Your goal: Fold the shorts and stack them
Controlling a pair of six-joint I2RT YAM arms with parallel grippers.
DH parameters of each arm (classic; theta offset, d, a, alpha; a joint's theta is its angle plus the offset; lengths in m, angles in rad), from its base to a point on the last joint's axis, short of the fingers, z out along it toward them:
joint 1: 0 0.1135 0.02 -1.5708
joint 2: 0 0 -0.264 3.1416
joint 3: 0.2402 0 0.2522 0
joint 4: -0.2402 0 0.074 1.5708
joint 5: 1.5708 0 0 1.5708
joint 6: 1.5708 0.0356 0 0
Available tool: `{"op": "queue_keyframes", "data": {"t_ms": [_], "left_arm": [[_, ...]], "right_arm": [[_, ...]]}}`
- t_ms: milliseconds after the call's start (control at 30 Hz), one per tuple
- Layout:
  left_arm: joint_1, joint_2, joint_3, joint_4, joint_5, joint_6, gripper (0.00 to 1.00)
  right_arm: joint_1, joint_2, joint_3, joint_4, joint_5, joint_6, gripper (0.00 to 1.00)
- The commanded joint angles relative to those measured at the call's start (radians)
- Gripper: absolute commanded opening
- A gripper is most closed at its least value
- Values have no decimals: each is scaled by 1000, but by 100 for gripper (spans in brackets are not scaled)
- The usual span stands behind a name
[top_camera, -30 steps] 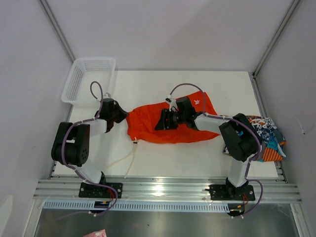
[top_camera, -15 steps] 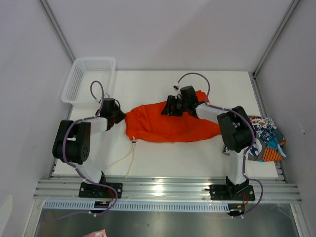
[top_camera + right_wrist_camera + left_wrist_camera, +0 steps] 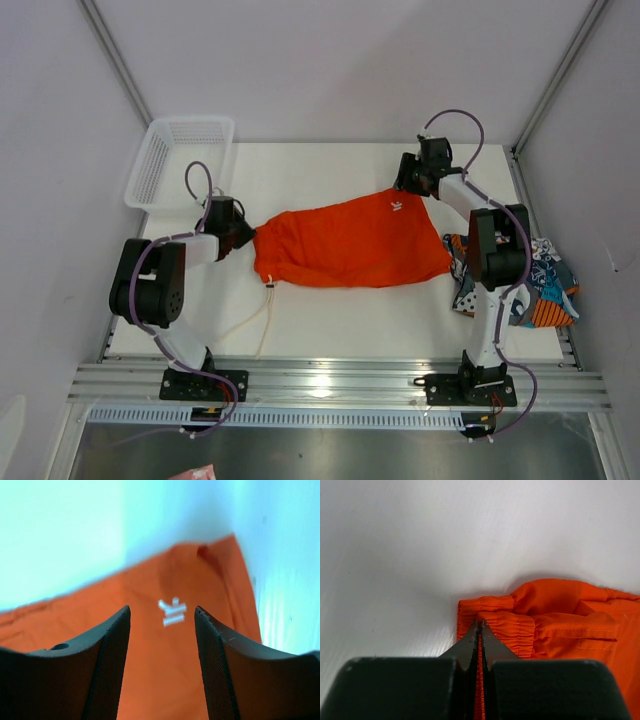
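1. Flattening the orange shorts (image 3: 350,245) before folding, by my judgement; they lie spread mid-worktop (image 3: 300,165), with the printed shorts (image 3: 545,285) bunched at frame right.
2. Left fingers (image 3: 476,642) are together, clamped on the orange waistband. Right fingers (image 3: 405,178) are apart and empty, over the upper-right hem.
3. Next move: pinch that hem and carry it over for the first fold.
4. Versus a second ago, the right arm has left the cloth's centre and the shorts lie flatter.

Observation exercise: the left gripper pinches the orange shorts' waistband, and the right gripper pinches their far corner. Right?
No. The left gripper does pinch the orange shorts at the waistband, but the right gripper stands open over their far corner, as the right wrist view shows.
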Motion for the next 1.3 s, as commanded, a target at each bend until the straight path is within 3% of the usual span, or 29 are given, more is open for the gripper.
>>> {"op": "queue_keyframes", "data": {"t_ms": [0,667,1033,1100,1267], "left_arm": [[7,18,26,-28,-17,32,0],[7,24,36,-38,-17,36,0],[7,27,39,-41,-17,38,0],[8,25,41,-42,-17,38,0],[7,28,42,-44,-17,38,0]], "right_arm": [[12,73,121,-64,55,-67,56],[-22,239,297,-92,145,-107,55],[-27,286,356,-136,61,-122,53],[-28,283,350,-132,52,-124,47],[-27,294,361,-141,26,-136,43]]}}
